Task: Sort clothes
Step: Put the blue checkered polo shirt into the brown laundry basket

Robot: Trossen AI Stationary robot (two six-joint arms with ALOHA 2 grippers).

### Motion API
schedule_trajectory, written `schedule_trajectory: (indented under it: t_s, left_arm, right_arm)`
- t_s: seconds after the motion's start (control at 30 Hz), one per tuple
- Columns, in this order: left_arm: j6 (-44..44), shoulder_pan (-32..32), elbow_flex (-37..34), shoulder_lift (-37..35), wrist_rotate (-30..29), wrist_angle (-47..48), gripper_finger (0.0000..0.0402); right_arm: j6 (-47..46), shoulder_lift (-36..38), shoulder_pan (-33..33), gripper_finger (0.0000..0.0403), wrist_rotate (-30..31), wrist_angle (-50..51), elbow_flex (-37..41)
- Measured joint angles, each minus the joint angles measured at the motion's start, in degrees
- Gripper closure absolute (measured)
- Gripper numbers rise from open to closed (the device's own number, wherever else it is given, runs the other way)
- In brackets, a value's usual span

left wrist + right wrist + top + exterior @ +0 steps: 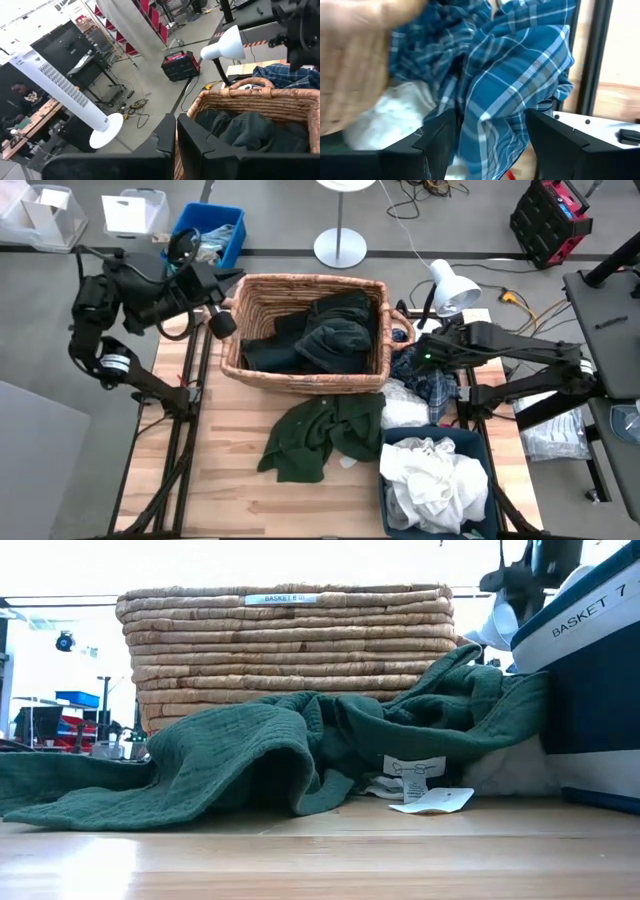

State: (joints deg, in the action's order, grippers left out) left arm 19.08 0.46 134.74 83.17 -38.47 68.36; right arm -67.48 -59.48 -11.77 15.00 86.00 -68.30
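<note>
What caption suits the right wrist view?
Right pincer, fingers spread, around a hanging fold of blue plaid cloth garment.

Even, shadow-poor light falls on the worktop (230,470) from above, with a soft sheen on the bare wood. At table height the room behind the wicker basket (285,650) is blown out white, leaving the green garment (250,755) dim in front. The right wrist view is motion-smeared, its plaid cloth (520,75) streaked.
</note>
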Motion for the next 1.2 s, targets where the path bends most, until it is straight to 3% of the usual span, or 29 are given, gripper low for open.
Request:
schedule_trajectory:
  t_s: [0.2, 0.3, 0.4, 0.53, 0.57, 1.0, 1.2]
  left_arm:
    - [2.79, 0.44, -0.27, -1.29, 0.17, 0.17, 0.0401]
    - [4.28, 0.44, -0.27, -1.6, 0.17, 0.17, 0.0402]
    - [4.89, 0.45, -0.27, -1.79, 0.17, 0.17, 0.0402]
    - [4.89, 0.45, -0.29, -1.96, 0.17, 0.2, 0.0402]
    - [4.89, 0.47, -0.29, -1.98, 0.17, 0.26, 0.0402]
    - [5.94, 0.47, -0.31, -1.87, 0.75, 2.11, 0.0402]
    - [5.86, 0.47, -0.31, -1.7, 11.79, 0.67, 0.0402]
  right_arm:
    - [0.09, -4.33, -0.29, 0.0175, -0.03, -0.23, 3.89]
    - [-0.02, -4.94, -0.29, 0.0202, -0.04, -0.27, 5.3]
    - [0.13, -4.97, -0.29, 0.026, -0.04, -1.01, 6.22]
    - [3.51, -4.15, -0.29, 0.0369, -0.03, -1.13, 6.41]
    - [4.31, -3.89, -0.29, 0.0379, -0.02, -0.99, 6.08]
    - [7.64, 0.8, 6.17, 0.0394, 3.57, -0.77, -12.46]
    - [15.17, 0.98, 11.39, 0.0394, 9.44, -4.92, -23.38]
